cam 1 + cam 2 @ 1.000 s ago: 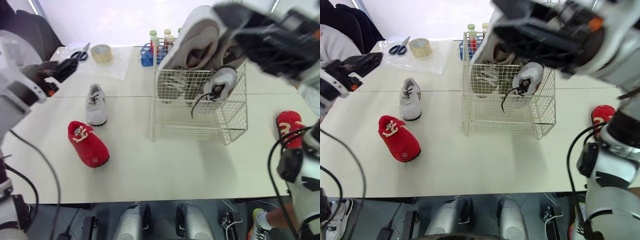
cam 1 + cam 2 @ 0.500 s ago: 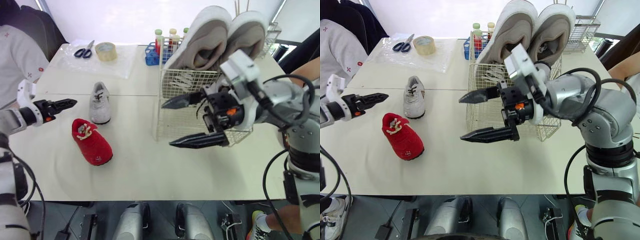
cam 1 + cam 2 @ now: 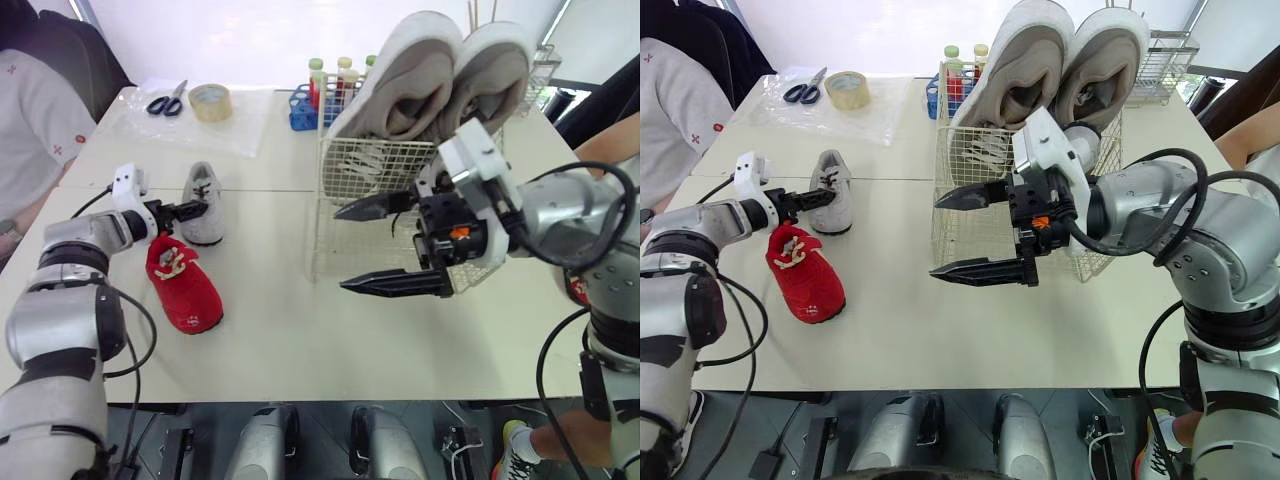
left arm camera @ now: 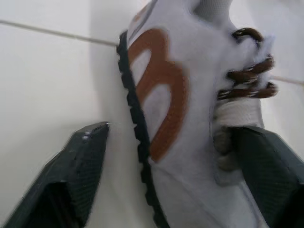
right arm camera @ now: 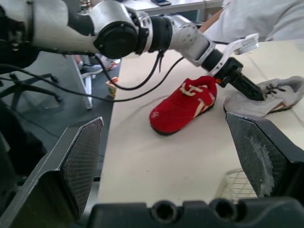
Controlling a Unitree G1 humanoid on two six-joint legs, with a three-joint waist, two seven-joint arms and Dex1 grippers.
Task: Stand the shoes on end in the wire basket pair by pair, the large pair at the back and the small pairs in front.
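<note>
A small white shoe [image 3: 201,203] with a brown mark lies on the table beside a small red shoe [image 3: 184,286]. My left gripper [image 3: 186,210] is open and straddles the white shoe [image 4: 180,114]: one finger [image 4: 83,159] stands apart from the sole, the other [image 4: 266,166] is at the laces. The wire basket [image 3: 345,255] holds the large grey pair [image 3: 430,75] on end at the back. My right gripper [image 3: 362,247] hangs wide open in front of the basket, holding nothing. The right wrist view looks at the red shoe [image 5: 185,104] and my left gripper [image 5: 242,84].
A tape roll [image 3: 210,102], scissors [image 3: 162,103] and a rack of bottles [image 3: 312,95] stand at the table's back. A person in a white top [image 3: 35,110] sits at the left. A second wire basket [image 3: 1160,62] is at the far right.
My left gripper has come down onto the white shoe. My right gripper has stayed open, coming down in front of the basket.
</note>
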